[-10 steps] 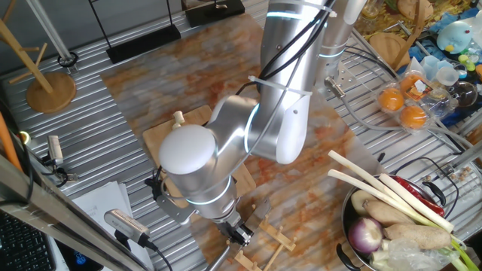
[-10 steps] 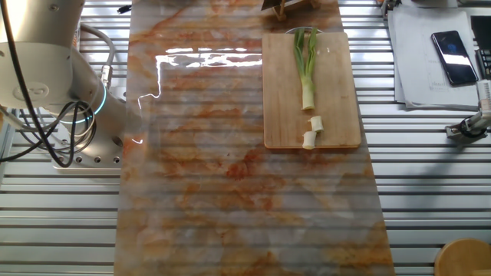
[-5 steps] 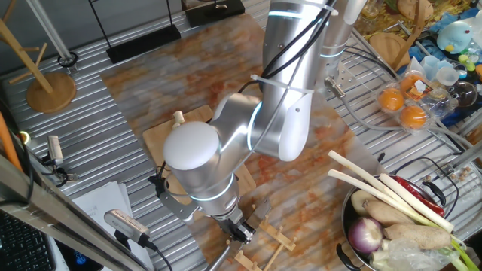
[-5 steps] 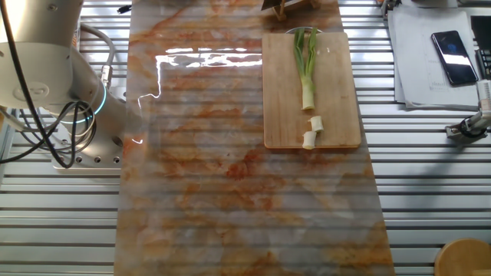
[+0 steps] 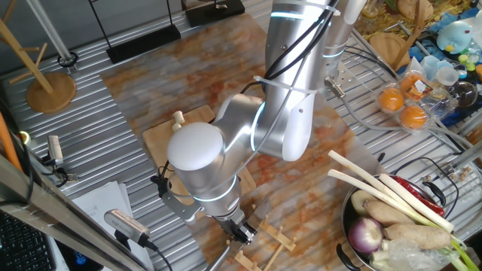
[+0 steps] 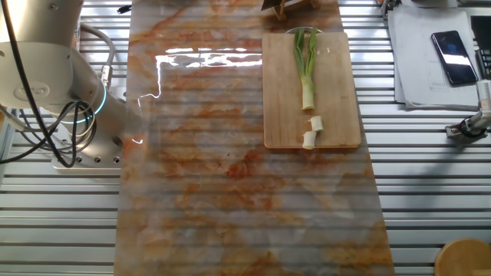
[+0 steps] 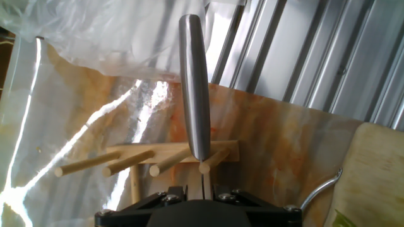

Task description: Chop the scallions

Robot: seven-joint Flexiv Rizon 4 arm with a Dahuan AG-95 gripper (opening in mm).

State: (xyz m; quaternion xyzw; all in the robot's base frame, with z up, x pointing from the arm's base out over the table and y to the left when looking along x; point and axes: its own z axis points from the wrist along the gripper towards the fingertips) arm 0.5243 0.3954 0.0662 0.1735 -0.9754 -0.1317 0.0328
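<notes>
Two fingers (image 7: 165, 197) around knife handle (image 7: 194, 94)

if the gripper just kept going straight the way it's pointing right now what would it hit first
Most likely the wooden peg rack beneath the gripper. Depth is unclear; the jaws may already be at the knife handle's near end.

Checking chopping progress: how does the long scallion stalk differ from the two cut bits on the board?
The long scallion stalk runs white base to green leaves; the two cut bits are short and whitish. The stalk lies farther up the cutting board, the bits near its lower edge. All rest on the board.
</notes>
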